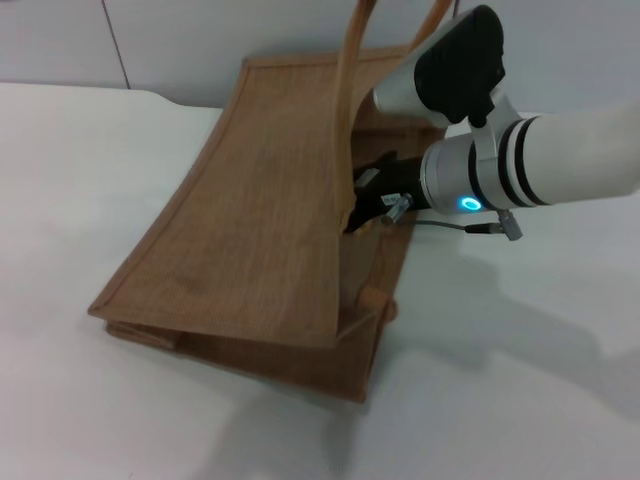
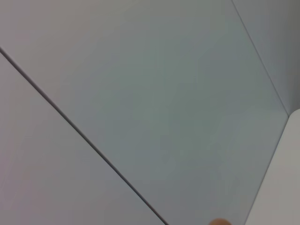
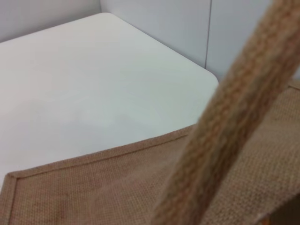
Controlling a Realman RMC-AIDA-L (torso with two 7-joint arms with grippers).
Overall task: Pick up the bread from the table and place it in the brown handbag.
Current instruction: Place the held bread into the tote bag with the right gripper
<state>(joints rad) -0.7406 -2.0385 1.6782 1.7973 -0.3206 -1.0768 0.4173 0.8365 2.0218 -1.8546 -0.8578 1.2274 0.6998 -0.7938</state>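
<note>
The brown handbag (image 1: 250, 200) lies on the white table (image 1: 70, 200) with its upper side lifted, so its mouth gapes toward the right. One arched handle (image 1: 347, 90) runs up out of the picture. My right gripper (image 1: 360, 212) reaches into the bag's mouth, under the lifted side, and its tips are hidden by the fabric. The bread is hidden. The right wrist view shows the bag's woven fabric (image 3: 117, 187) and a handle (image 3: 225, 140) close up. My left gripper is out of view; its wrist view shows mostly wall.
The white table (image 3: 93, 84) stretches to the left and in front of the bag, with a rounded far corner. A grey panelled wall (image 2: 140, 93) stands behind. My right forearm (image 1: 560, 160) hangs over the table right of the bag.
</note>
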